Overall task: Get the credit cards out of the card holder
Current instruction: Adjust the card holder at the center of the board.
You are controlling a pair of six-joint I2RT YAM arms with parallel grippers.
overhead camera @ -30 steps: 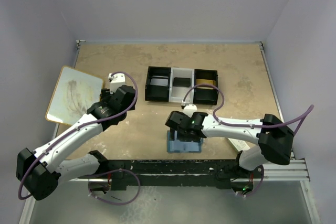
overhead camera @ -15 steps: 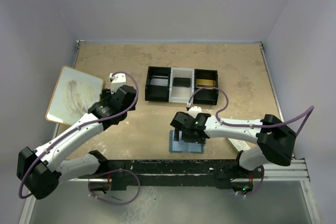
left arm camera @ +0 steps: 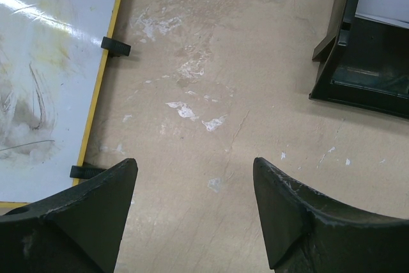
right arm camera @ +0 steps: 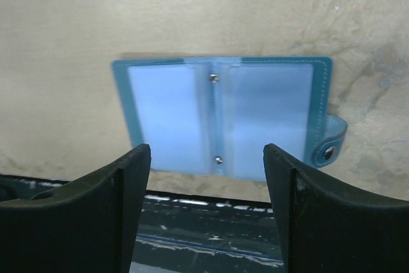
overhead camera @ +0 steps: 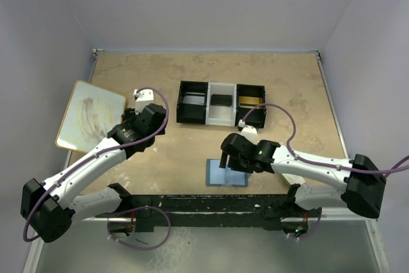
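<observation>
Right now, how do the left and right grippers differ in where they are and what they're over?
The left gripper hangs over bare table, between the whiteboard and the black tray; the right gripper hangs over the card holder, which lies open and flat. The left gripper is mid-table; the right gripper is close to the near edge. Both are open and hold nothing.

Hides the far right part of the card holder point(overhead camera: 220, 176) under the right gripper point(overhead camera: 233, 163) in top view; blurs pockets in right wrist view, contents untellable; crops whiteboard point(left arm camera: 45, 75) and compartment tray point(left arm camera: 358, 89) at left wrist view's edges.
</observation>
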